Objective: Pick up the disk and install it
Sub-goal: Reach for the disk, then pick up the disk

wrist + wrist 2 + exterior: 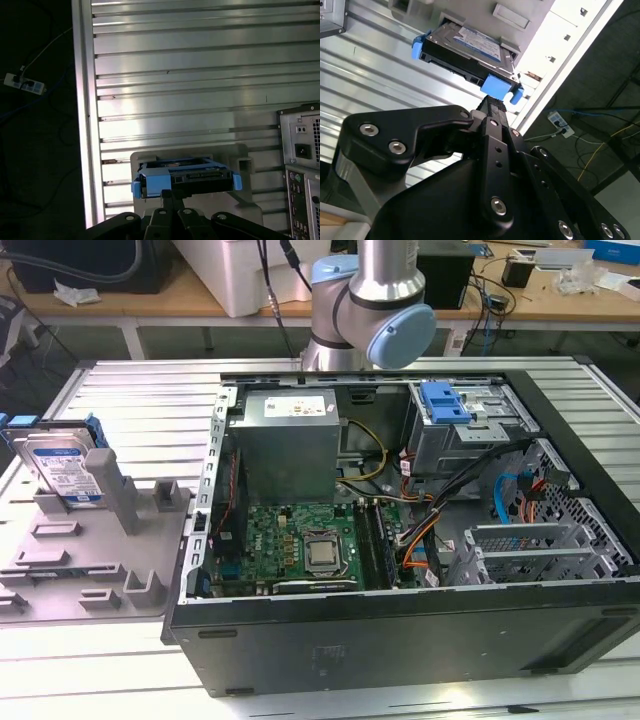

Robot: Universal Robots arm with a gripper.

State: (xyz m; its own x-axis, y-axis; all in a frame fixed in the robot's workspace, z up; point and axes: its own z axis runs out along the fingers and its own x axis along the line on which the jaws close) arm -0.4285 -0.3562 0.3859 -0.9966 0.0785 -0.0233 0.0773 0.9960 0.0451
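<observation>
The disk (62,468) stands on edge in a grey holder (90,560) at the exterior view's left, its white-and-blue label facing out and blue rails along its sides. Both wrist views show the disk (470,47) (192,177) end-on in that holder, connector edge toward the camera. My gripper (492,102) (170,195) points at the disk's blue rail tab, its black fingers together and nothing between them. How much space separates the fingertips from the disk I cannot tell. The arm's grey and blue joints (370,310) rise behind the open computer case (400,630).
Inside the case are a grey power-supply box (288,440), a green motherboard (300,540), loose cables and a metal drive cage with a blue bracket (445,400). The case's rear panel (300,150) stands near the holder. The ribbed metal table ends at an edge (82,125).
</observation>
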